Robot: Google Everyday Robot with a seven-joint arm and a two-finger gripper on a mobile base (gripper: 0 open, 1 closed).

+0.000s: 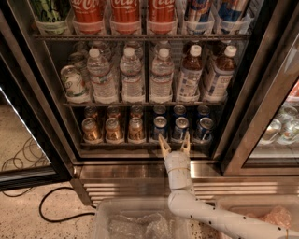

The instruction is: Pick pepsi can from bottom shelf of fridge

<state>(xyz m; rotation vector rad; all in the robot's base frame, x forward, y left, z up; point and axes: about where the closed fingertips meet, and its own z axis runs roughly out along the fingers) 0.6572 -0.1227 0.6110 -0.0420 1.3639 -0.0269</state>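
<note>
The fridge (42, 93) stands open in front of me. Its bottom shelf (121, 144) holds several gold-brown cans (113, 130) on the left and several dark-blue pepsi cans on the right. The front pepsi cans are at the left (160, 127), middle (180, 128) and right (204, 129). My gripper (174, 143) is open, with its fingers pointing up at the shelf's front rail, between the left and middle front pepsi cans. It holds nothing.
Water bottles (131, 74) and brown drink bottles (190, 74) fill the middle rack. Tall red Coca-Cola cans (125, 11) stand on the top rack. The slatted steel base (121, 184) lies below the shelf. A clear plastic bin (140, 219) and a black cable (56, 210) are on the floor.
</note>
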